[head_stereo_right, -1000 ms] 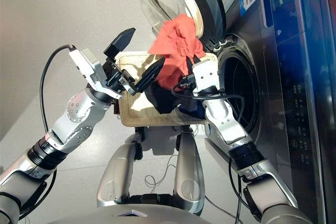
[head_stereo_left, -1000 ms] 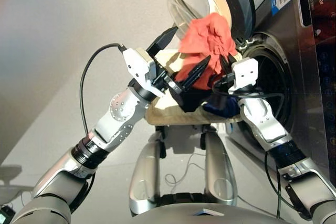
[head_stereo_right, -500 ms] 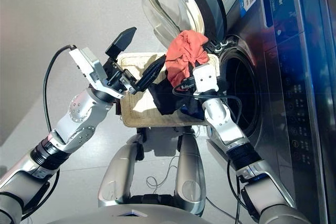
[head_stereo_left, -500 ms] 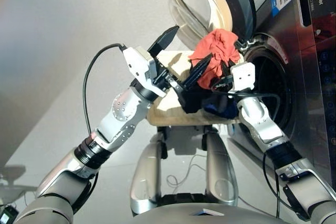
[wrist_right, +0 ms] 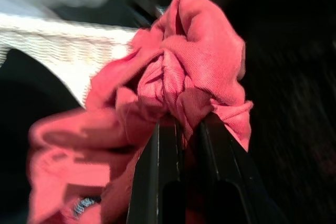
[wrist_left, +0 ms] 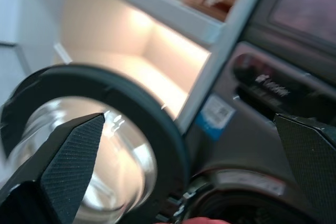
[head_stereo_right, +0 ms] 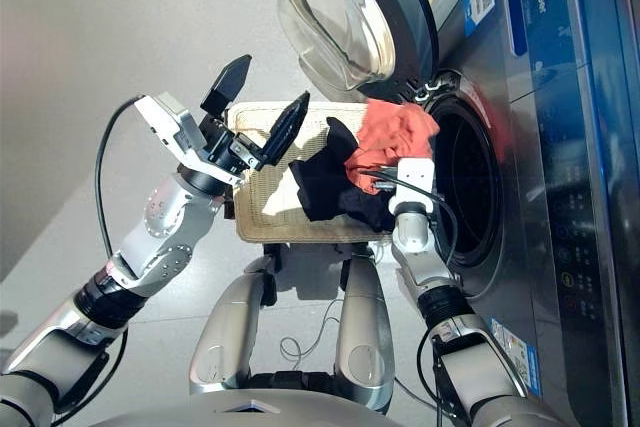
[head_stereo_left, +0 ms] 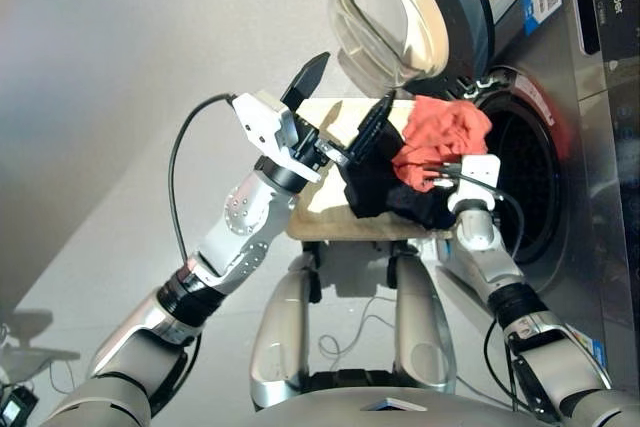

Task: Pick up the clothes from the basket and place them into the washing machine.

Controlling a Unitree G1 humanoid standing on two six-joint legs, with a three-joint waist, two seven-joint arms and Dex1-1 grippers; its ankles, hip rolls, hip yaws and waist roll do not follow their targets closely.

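The orange-red garment [wrist_right: 178, 72] is clamped between the two nearly closed black fingers [wrist_right: 157, 182] of the right gripper [head_stereo_right: 385, 179]. The fabric is bunched into a crumpled ball with deep folds and a fine ribbed weave, and it is held at the edge of the round drum opening [head_stereo_right: 470, 197] of the washing machine [head_stereo_right: 540, 167], just beside the far right corner of the basket [head_stereo_right: 262, 209]. The porthole door [head_stereo_right: 345, 12] is swung open above the basket.

A black garment [head_stereo_right: 325, 185] is seen lying crumpled in the cream-white woven basket, next to the right gripper. Whether a darker blue piece lies under it cannot be told.

The left gripper [head_stereo_left: 335, 107] is held above the left part of the basket with its fingers [wrist_left: 71, 156] spread wide and nothing gripped.
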